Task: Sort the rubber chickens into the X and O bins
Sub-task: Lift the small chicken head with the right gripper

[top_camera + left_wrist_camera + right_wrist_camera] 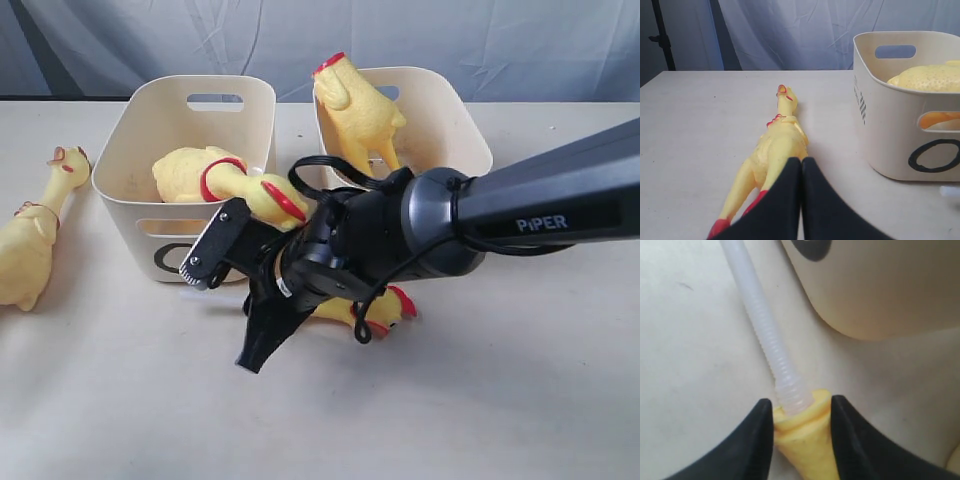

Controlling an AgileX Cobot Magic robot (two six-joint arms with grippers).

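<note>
Far left, a whole yellow bumpy rubber chicken with red comb (30, 235) lies flat on the pale table (120, 400), well apart from the tubs. In the left wrist view the left claw (801, 200) sits over that chicken's leg end. Its black fingers are pressed together with nothing between; we can't tell if they touch it.

Next comes the cream-white rounded plastic tub marked with a black O (170, 120). It holds a yellow headless chicken body with red collar (200, 175), one red-edged end poking over the front rim.

In front of the O tub the right claw (258, 358) points down at the table. In the right wrist view we see its black fingers (757, 440) partly closed, clamped on both sides of the yellow stub of the head-neck piece with white ribbed tube (767, 325). The piece lies on the table just beside the O tub, its red-combed head peeking from under the arm.

Right, a second cream-white tub (450, 130), its mark hidden, holds a tilted yellow chicken (358, 110), red-topped end above the rim.
</note>
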